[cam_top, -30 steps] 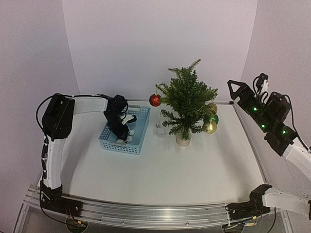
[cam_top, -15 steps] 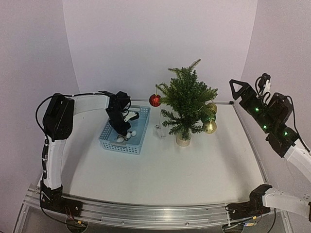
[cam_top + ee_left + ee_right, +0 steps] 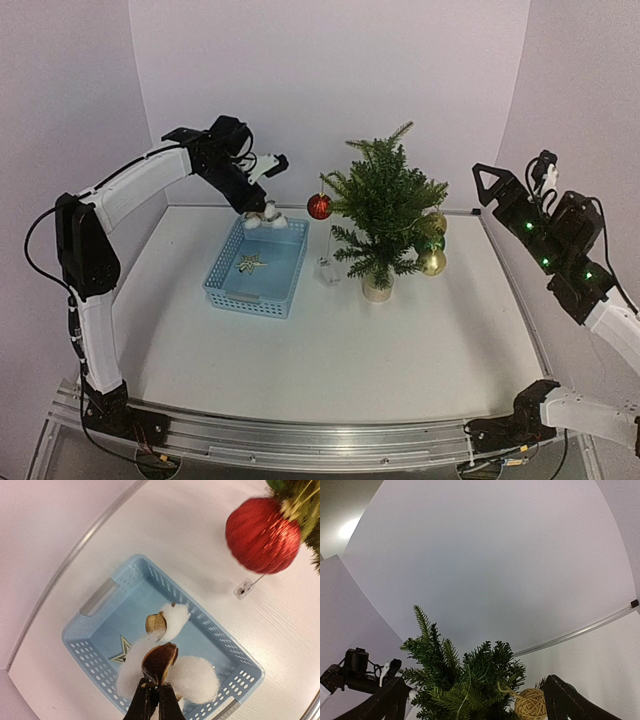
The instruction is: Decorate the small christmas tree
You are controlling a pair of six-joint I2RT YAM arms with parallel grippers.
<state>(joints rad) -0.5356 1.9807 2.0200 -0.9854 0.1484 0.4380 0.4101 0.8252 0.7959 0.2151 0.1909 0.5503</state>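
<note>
Big white table [image 3: 340,360] fills most of the shot. The small christmas tree [image 3: 385,200] stands upright on its little round base toward the back, a bit right of centre. Just left of it sits a blue basket [image 3: 248,300], near the tree but not touching.

The right claw [image 3: 512,180] hangs in the air off the tree's right side, spread wide with nothing in it. The left claw [image 3: 154,692] is pinched tight on a fluffy white ornament [image 3: 195,677] with brown caps, dangling it over the basket's far end.

On the tree there's a red bauble [image 3: 319,207] on the left side, plus a twine ball [image 3: 530,704], a green bauble [image 3: 436,244] and a gold bauble [image 3: 432,263] stacked down the right. A small star [image 3: 250,264] lies flat in the basket.
</note>
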